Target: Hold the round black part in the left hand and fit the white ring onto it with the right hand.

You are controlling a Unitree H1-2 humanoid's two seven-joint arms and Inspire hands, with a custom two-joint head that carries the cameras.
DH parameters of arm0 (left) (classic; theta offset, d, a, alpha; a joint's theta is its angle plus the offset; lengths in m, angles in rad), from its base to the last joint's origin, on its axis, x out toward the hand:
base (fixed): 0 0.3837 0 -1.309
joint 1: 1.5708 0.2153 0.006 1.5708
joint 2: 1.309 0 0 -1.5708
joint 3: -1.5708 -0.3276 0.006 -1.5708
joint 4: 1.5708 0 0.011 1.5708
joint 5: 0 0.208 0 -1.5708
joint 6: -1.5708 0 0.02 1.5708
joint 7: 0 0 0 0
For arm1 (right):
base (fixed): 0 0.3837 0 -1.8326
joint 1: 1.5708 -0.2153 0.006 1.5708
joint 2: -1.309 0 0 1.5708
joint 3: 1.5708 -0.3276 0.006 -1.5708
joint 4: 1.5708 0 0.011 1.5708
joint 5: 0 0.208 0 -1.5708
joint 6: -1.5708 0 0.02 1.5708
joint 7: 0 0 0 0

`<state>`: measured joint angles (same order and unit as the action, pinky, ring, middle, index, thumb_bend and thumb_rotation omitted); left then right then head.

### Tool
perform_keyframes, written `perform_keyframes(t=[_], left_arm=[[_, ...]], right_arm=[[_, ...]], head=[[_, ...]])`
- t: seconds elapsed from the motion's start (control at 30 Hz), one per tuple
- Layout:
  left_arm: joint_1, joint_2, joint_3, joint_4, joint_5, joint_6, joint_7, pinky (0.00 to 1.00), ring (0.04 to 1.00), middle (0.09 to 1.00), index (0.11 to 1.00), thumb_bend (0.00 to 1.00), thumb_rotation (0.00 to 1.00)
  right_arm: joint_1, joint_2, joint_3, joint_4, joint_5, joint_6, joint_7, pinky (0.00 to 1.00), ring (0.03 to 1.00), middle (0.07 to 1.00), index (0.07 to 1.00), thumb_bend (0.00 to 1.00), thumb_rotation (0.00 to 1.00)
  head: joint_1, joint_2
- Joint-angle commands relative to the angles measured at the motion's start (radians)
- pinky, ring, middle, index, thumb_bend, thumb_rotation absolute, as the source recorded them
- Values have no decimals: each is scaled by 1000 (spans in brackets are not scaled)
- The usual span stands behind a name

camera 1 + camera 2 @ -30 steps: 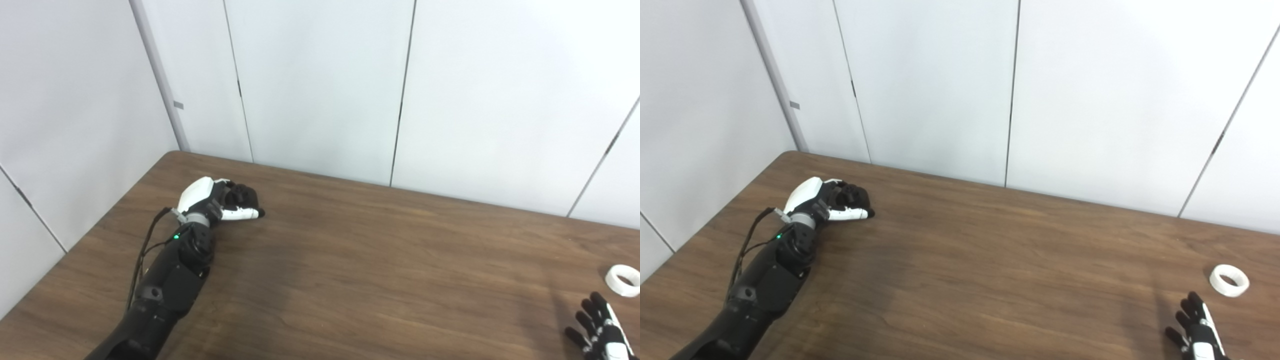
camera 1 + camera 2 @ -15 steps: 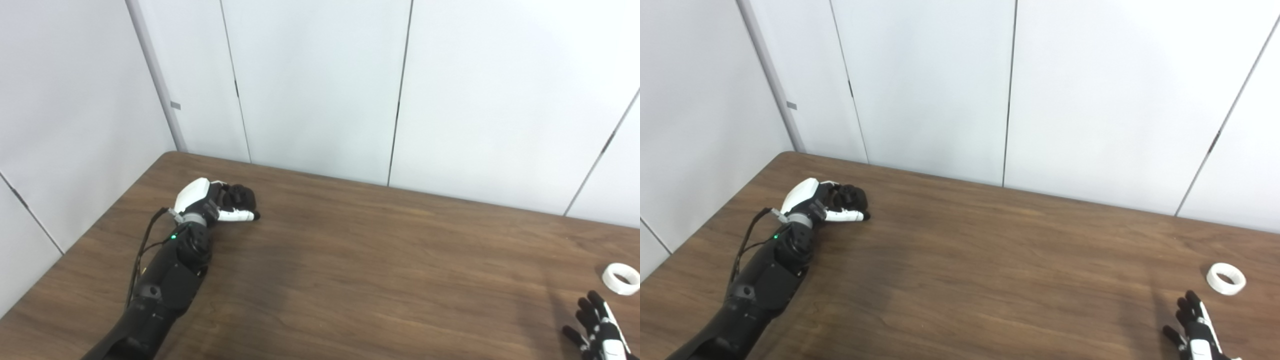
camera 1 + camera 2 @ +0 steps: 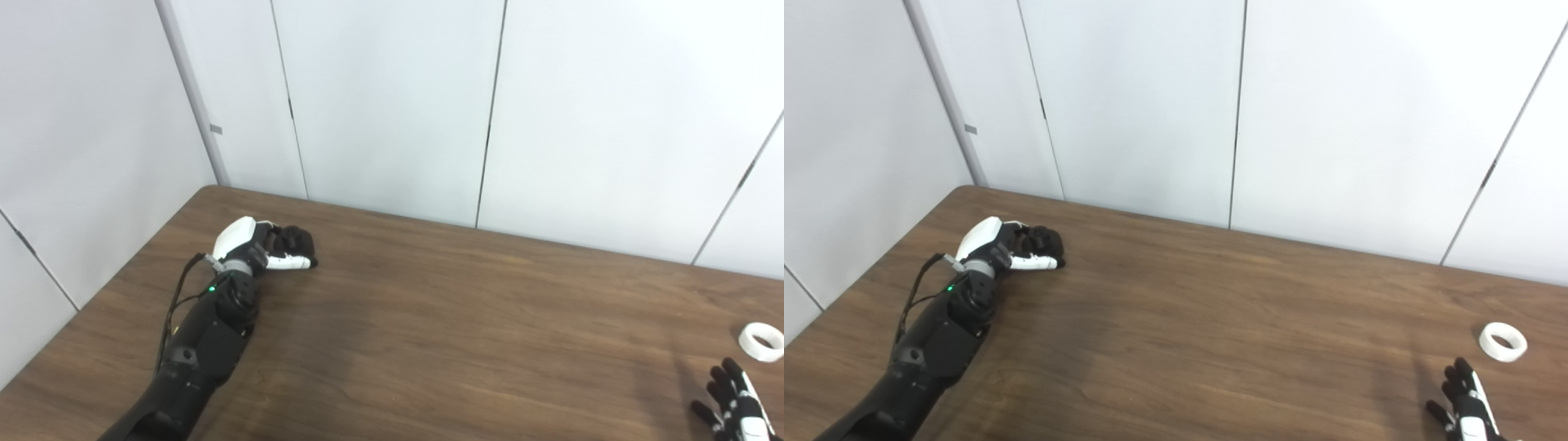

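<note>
My left hand rests on the table at the far left. Its fingers are curled shut around the round black part, which is mostly hidden by them. The white ring lies flat on the table at the far right; it also shows in the right eye view. My right hand is at the bottom right corner, open with fingers spread, empty. It is a short way in front of the ring and not touching it. The wrist end of that hand is cut off by the picture's edge.
The brown wooden table runs across the view. White wall panels stand close behind its far edge and along its left side. A wide stretch of tabletop lies between the two hands.
The picture has shifted slightly, so the camera moved. My left hand stays shut in place. My right hand has barely moved near the ring.
</note>
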<state>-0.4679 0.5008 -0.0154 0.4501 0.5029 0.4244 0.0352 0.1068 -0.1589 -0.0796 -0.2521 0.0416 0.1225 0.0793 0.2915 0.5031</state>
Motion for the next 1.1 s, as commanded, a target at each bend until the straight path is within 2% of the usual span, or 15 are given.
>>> perform_keyframes(t=[0.0, 0.17, 0.2, 0.27, 0.3, 0.4, 0.83, 0.9, 1.07], left_arm=[[-47, 30, 4, -14, 4, -20, 34, 979, 960, 876, 723, 884, 355], [-42, 23, 12, -10, -14, -68, 58, 974, 929, 836, 600, 826, 250], [-43, 19, 17, -5, -18, -78, 69, 974, 913, 822, 533, 648, 145], [-43, 15, 20, 2, -24, -92, 87, 970, 900, 812, 495, 550, 82], [-43, 15, 19, 4, -24, -99, 95, 959, 893, 804, 489, 537, 71], [-42, 17, 13, 18, -22, -125, 117, 915, 866, 779, 484, 523, 53], [-27, 12, 8, 20, -18, -153, 160, 914, 878, 773, 484, 522, 47], [-21, 10, 8, 3, -17, -145, 157, 917, 882, 774, 484, 522, 48], [30, 0, 1, -125, -3, -127, 142, 929, 885, 762, 484, 523, 50]], right_arm=[[-3, -8, -10, -36, 0, 9, -7, 1000, 981, 971, 982, 361, 1000], [-4, -9, -15, -37, 11, 9, -3, 1000, 987, 975, 987, 350, 1000], [-4, -10, -14, -37, 10, 10, -2, 1000, 984, 977, 988, 348, 1000], [-5, -11, -14, -36, 9, 10, -2, 1000, 983, 981, 989, 351, 1000], [-6, -11, -14, -37, 9, 11, -2, 1000, 984, 983, 990, 351, 1000], [-7, -11, -13, -38, 7, 13, -1, 1000, 985, 984, 992, 337, 1000], [-15, -18, -16, -33, 7, 12, 2, 1000, 985, 981, 990, 343, 1000], [-16, -17, -16, -32, 7, 9, 3, 1000, 985, 985, 991, 351, 1000], [-22, -10, -13, -29, 1, 11, -1, 1000, 979, 978, 986, 345, 1000]], head=[[2, 1], [7, 1], [8, 2], [8, 0], [8, 1], [9, 2], [7, 3], [6, 3], [0, 7]])
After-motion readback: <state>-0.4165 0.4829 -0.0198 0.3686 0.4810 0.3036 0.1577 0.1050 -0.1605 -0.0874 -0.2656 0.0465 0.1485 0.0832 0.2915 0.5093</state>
